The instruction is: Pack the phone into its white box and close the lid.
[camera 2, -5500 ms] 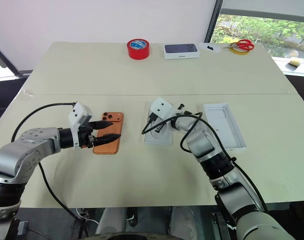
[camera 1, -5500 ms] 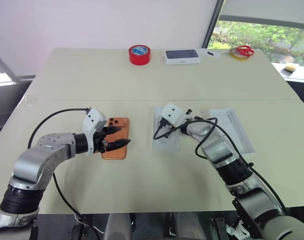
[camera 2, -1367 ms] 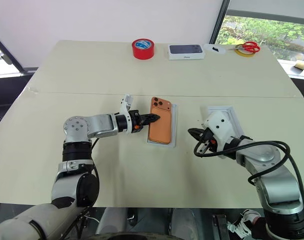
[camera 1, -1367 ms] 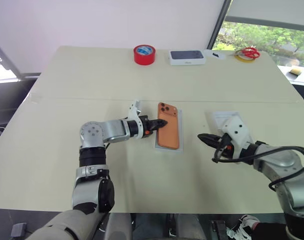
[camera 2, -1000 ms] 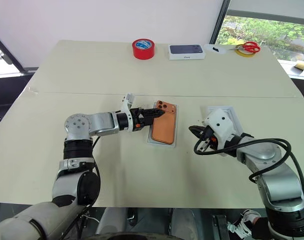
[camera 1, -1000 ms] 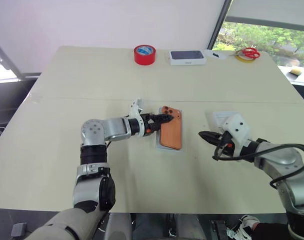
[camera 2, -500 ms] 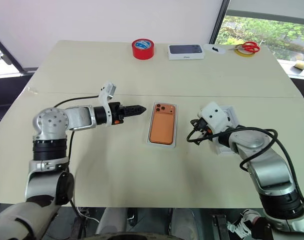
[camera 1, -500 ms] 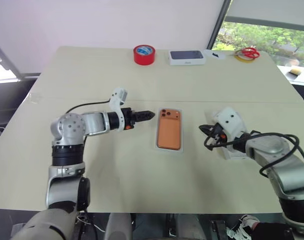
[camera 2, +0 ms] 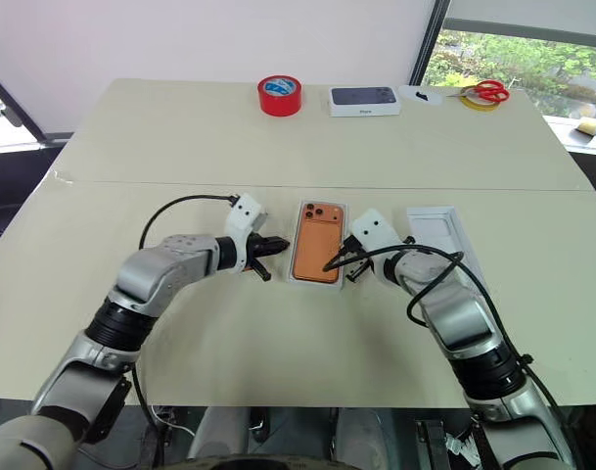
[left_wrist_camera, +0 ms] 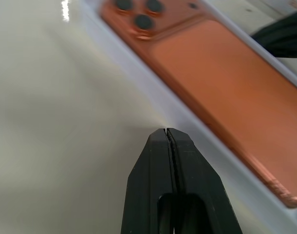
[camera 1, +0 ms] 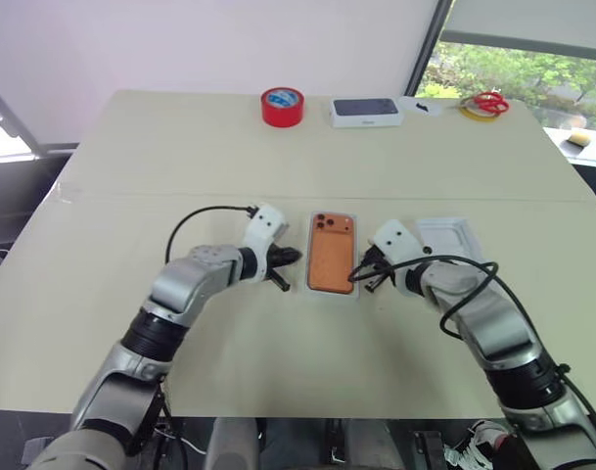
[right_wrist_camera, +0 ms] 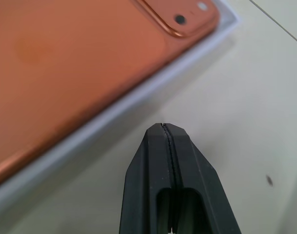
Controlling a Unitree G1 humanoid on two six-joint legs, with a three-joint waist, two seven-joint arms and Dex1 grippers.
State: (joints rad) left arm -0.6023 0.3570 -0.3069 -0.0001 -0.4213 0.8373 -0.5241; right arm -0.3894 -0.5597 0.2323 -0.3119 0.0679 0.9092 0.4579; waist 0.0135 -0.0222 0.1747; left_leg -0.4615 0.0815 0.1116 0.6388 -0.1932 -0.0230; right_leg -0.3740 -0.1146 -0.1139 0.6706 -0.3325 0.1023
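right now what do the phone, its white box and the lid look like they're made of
The phone: likely metal or glass with a satin orange finish; the left wrist view shows a soft even sheen and dark lens rings. Its white box: looks like matte white cardboard, a thin plain rim around the phone. The lid: white, with raised inner ridges; card or moulded plastic, hard to tell.

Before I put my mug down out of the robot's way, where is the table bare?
Bare: the table between the tape and the box, and its near edge. Crowded: box, lid, left gripper, right gripper.
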